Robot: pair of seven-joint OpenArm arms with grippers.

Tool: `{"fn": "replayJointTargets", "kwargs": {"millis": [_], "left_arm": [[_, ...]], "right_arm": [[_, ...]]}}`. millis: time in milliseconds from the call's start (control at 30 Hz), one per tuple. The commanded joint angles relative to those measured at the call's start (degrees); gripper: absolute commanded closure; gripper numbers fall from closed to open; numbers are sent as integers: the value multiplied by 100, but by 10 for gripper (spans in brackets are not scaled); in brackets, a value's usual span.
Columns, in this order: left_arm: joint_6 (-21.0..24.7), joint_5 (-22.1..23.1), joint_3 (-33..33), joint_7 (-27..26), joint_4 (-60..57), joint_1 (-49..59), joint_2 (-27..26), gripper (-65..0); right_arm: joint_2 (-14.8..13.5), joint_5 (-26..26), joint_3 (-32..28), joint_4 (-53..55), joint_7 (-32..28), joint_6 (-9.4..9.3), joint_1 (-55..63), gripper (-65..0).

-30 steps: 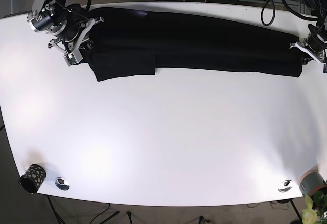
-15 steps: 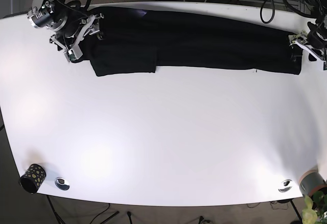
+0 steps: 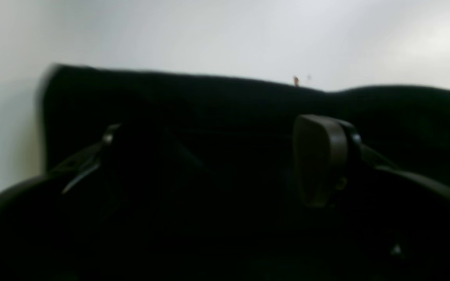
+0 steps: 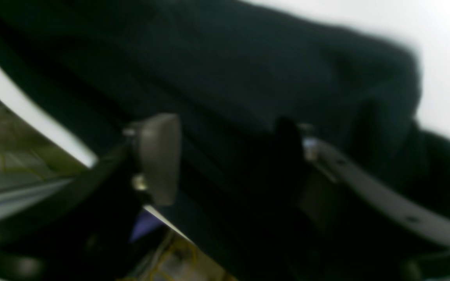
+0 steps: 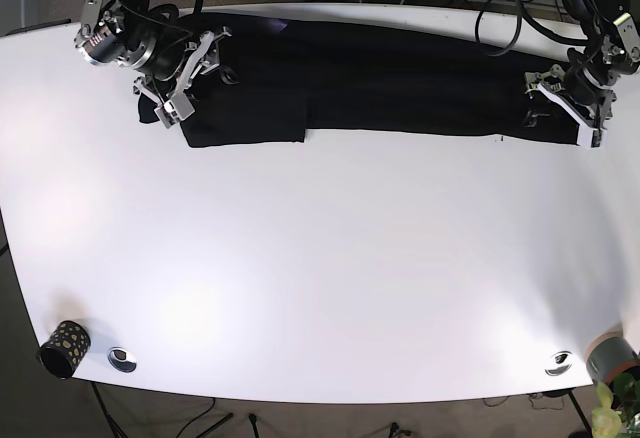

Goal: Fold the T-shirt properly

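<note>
- Base view is showing the black T-shirt (image 5: 400, 83) lying lengthwise along the table's (image 5: 320, 258) far edge.
- Left claw (image 5: 560, 101) and right claw (image 5: 190, 78) are sitting at opposite ends, jaws spread over cloth, gripping nothing.

Black T-shirt (image 5: 400, 88) folded long; lies along table's far edge.

The T-shirt (image 5: 400, 88) is matt black cloth — soft, without sheen. The surface (image 5: 330, 268) is smooth white, faintly glossy — light patches glare on it.
</note>
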State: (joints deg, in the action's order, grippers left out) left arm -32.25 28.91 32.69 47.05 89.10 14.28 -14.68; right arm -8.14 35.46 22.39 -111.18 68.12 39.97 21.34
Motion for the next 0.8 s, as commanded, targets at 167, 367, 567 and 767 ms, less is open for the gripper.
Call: {"fn": "replayJointTargets", "kwargs": {"millis": [167, 367, 567, 767], "left_arm": [[-32, -442, 32, -164, -475, -53, -128, -512], [-32, -565, 15, -173, -818, -360, -128, -512], [-6, -565, 6, -173, -1284, -800, -128, -512], [-6, -565, 6, -120, -1609, -1222, -119, -512]], "right_arm": [[-78, -825, 51, 405, -117, 3, -231, -116], [-122, -1397, 33, 959, -715, 3, -539, -119], [-263, -1652, 42, 1680, -908, 3, -1304, -171], [-377, -1634, 24, 1882, -750, 3, -2148, -255]]}}
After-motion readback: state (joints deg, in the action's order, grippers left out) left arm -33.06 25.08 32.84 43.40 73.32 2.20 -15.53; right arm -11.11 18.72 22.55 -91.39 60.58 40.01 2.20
